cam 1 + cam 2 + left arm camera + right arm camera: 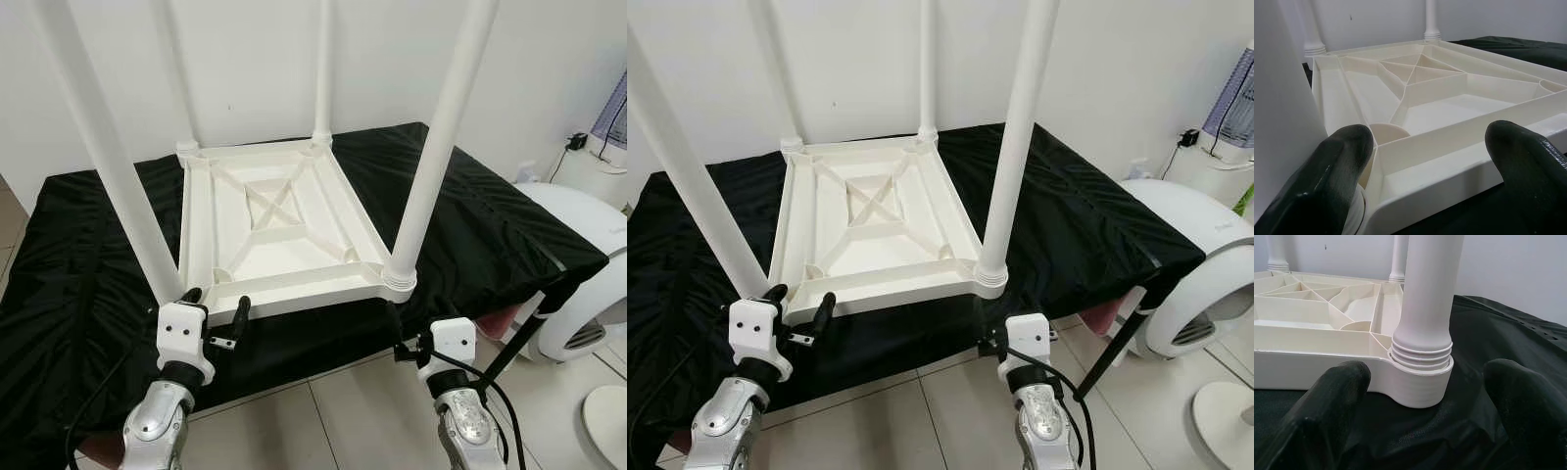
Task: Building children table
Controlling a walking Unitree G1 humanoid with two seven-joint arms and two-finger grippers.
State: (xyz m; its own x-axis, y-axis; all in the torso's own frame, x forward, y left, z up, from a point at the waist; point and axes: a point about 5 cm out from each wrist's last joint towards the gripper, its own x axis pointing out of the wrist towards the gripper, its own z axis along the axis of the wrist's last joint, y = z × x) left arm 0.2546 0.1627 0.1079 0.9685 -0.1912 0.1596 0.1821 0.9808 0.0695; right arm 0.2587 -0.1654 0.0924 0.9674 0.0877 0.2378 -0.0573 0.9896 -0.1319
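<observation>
Left gripper (pixel 217 311): fingers (pixel 1337 166) spread wide, holding nothing; poised at the near left corner of the tabletop, 1 finger beside the near left leg, the other before the near edge.
Right gripper (pixel 1425 396): fingers (pixel 1327 401) spread wide, holding nothing; just short of the near right corner, with the leg socket between them and apart from both.
Tabletop (pixel 269 220): white plastic, lying upside down on the cloth, ribbed underside up with a crossed brace at centre.
Legs: 4 white tubes standing upright, 1 in each corner socket: near left (pixel 108 157), near right (pixel 436 147), far left (pixel 178 78), far right (pixel 322 69).
Near right socket (pixel 1420 382): leg base sits in it, threaded rings visible above the collar.
Cloth (pixel 470 225): black, creased, draped over a low platform against the white wall.
Floor (pixel 353 411): pale tiles.
Right side: rounded white appliance (pixel 1205 284) beside the platform.
</observation>
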